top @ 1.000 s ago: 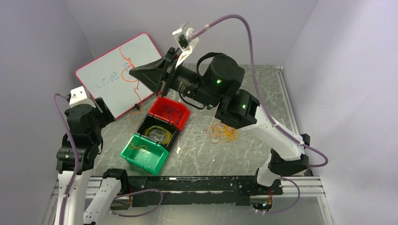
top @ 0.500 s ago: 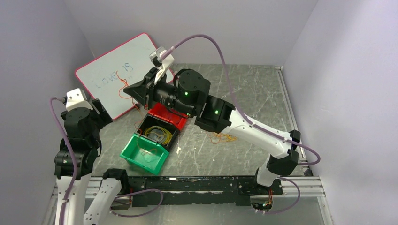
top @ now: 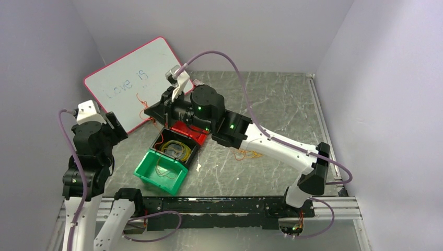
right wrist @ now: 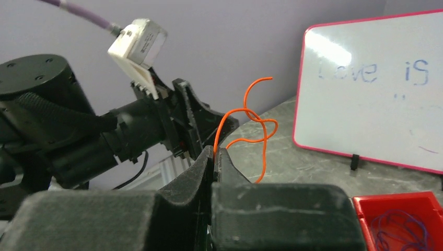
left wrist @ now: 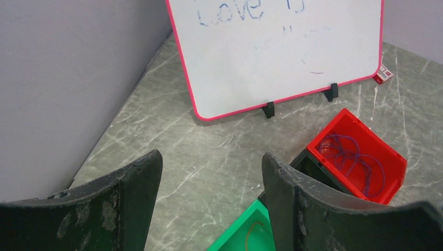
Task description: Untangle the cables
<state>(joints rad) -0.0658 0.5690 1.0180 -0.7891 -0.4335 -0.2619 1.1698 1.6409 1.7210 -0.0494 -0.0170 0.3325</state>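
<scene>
1. Just left of the red bin (top: 183, 127), the right claw (right wrist: 215, 152) is pinched shut on one orange cable (right wrist: 245, 128) — lifted, dangling free.
2. Adjoining the red bin, the black bin (top: 158, 140) and green bin (top: 156, 179) hold loops (top: 176, 149); the red bin holds some too.
3. Right of the red bin, a small tangle (top: 247, 153) lies on the table (top: 282, 104); well left, the left claw (left wrist: 211, 172) gapes wide, empty — apparently well along, unfinished.

right end effector (right wrist: 214, 152) | clamped on orange cable (right wrist: 264, 141) | whiteboard (right wrist: 376, 89) behind
</scene>
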